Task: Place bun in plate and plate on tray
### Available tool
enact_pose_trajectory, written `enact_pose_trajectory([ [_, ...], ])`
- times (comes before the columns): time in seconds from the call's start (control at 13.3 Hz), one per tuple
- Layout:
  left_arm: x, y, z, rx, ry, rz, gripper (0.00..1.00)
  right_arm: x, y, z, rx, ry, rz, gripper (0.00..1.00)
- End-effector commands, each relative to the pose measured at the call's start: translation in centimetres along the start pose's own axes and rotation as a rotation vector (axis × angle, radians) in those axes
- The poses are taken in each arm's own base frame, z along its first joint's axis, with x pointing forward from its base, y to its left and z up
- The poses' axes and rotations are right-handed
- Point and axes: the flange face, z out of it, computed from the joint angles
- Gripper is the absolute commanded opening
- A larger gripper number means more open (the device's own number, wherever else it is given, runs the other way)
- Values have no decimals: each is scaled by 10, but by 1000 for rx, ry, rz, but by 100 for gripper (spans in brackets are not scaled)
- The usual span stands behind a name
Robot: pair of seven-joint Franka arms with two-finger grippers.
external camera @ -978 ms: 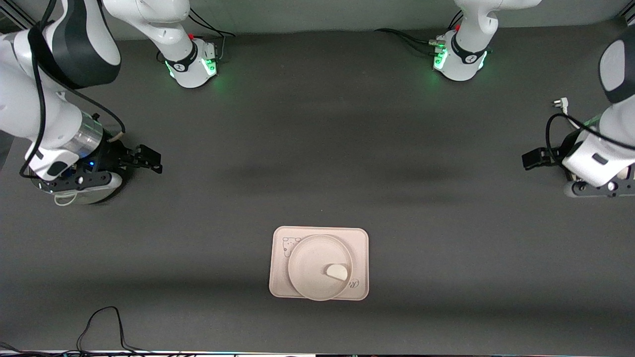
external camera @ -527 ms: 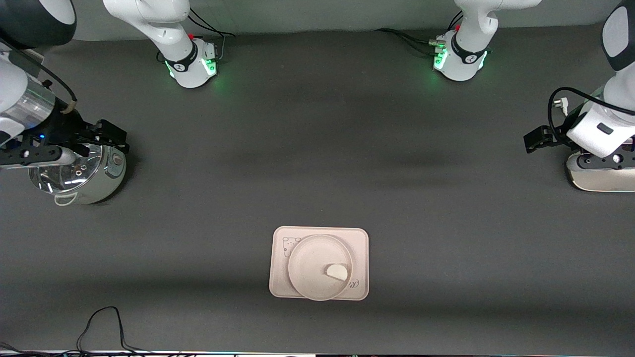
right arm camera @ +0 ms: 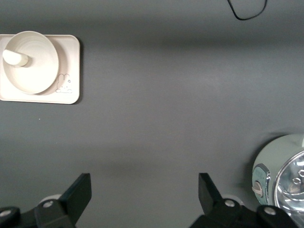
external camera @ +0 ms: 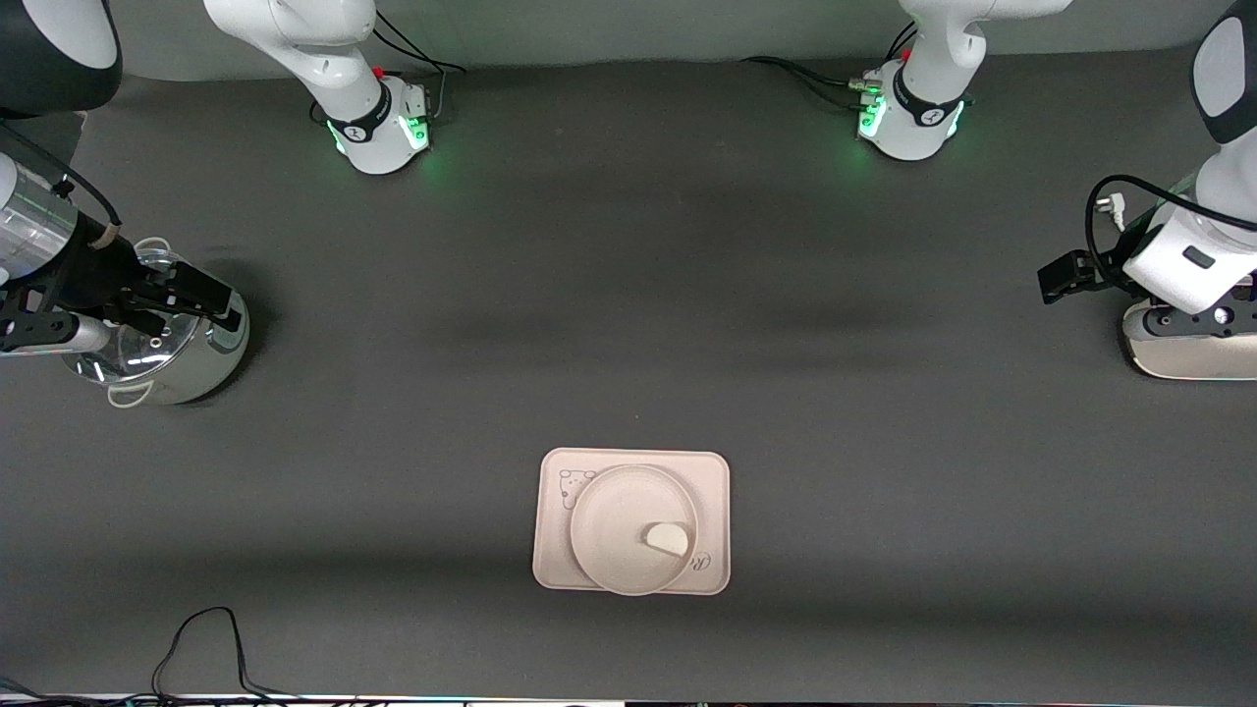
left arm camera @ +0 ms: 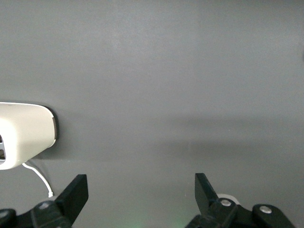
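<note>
Tray (external camera: 630,521) near camera-side edge of table (external camera: 628,324), mid-length. Plate (external camera: 633,528) on tray. Bun (external camera: 667,538) in plate by its rim. Right gripper (external camera: 208,300) wide open, empty, over cooker (external camera: 162,344) at its table end. Left gripper (external camera: 1059,278) wide open, empty, at the left arm's end; both well apart from tray.

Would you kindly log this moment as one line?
bun: in plate | plate: on tray | left tool: open, at its table end | right tool: open, over cooker
</note>
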Motion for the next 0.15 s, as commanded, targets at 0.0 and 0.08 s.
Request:
enact_pose_trajectory([
  [0.0,-3,-3,-6,-14,14,11,100,2,-6,-6,15,11,-18,100],
  [0.08,-2,-2,-9,-13,18,13,100,3,-5,-6,14,11,-20,100],
])
